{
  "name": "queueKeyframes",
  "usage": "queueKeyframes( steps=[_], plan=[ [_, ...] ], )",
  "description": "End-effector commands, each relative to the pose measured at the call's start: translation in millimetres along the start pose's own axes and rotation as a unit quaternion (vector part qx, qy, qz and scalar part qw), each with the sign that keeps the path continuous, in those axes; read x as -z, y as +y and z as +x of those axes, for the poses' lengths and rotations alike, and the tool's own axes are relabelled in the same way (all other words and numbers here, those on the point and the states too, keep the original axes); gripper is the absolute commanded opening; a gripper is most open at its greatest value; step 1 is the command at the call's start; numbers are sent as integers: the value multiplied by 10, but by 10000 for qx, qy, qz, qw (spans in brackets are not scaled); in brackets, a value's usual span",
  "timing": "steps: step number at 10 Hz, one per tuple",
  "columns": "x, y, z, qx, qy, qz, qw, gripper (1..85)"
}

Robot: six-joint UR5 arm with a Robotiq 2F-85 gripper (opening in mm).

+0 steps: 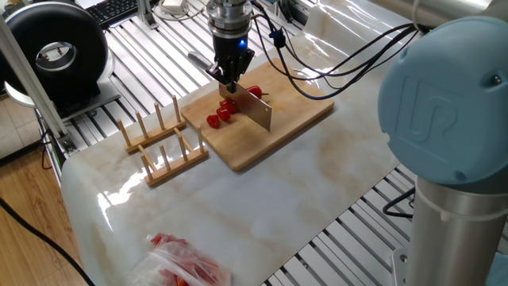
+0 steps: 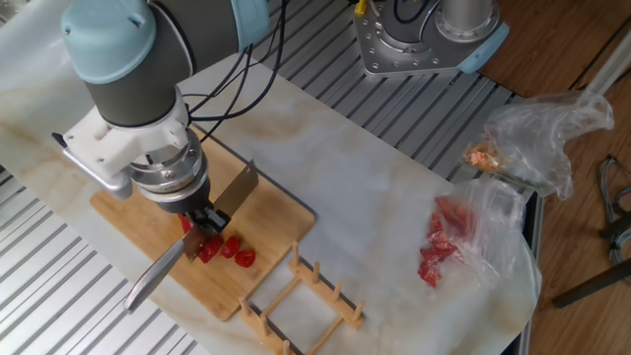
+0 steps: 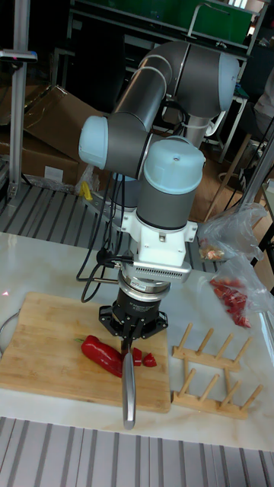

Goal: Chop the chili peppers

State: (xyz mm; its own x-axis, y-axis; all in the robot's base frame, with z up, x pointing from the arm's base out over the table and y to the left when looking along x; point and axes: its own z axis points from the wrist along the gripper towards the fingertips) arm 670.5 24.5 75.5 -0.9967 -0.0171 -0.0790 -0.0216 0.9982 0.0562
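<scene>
We see the gripper (image 1: 228, 77) pointing straight down over the wooden cutting board (image 1: 294, 123), its fingers closed tight on the top edge of a knife's blade. The grey handle sticks out past the board's edge; the broad flat blade stands on edge across the board, tilted in the other fixed view.

The chili peppers (image 3: 100, 352) lie on the board right under the gripper. In the tall fixed view we note a plump uncut red body to the left of the blade, with a small green stem end at its far left. Cut chunks (image 2: 235, 253) sit in a short row on the other side of the blade, close together, glossy red. Whether the edge touches the pepper we cannot tell; the gripper hides that spot.

Board rests on the pale marbled surface (image 1: 278, 206). Just beside the board stands a wooden peg rack (image 1: 159, 141), apart from it, nothing on it.

Well away from the board, near the surface edge, lies a clear plastic bag (image 2: 463, 237) showing red through it. A second crumpled clear bag (image 2: 537, 133) lies beyond that one
</scene>
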Motion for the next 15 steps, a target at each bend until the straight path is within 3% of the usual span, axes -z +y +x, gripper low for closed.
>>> queueKeyframes(
  steps=[1, 5, 7, 10, 15],
  plan=[
    [29, 28, -39, -277, -31, -91, 9996, 13],
    [36, 23, -64, -417, 118, 103, 9990, 13],
    [66, -13, 148, -315, 526, 183, 9980, 13],
    [164, 4, 340, -201, 858, 138, 9960, 13],
    [33, -37, 349, -156, 882, 133, 9959, 13]
  ],
)
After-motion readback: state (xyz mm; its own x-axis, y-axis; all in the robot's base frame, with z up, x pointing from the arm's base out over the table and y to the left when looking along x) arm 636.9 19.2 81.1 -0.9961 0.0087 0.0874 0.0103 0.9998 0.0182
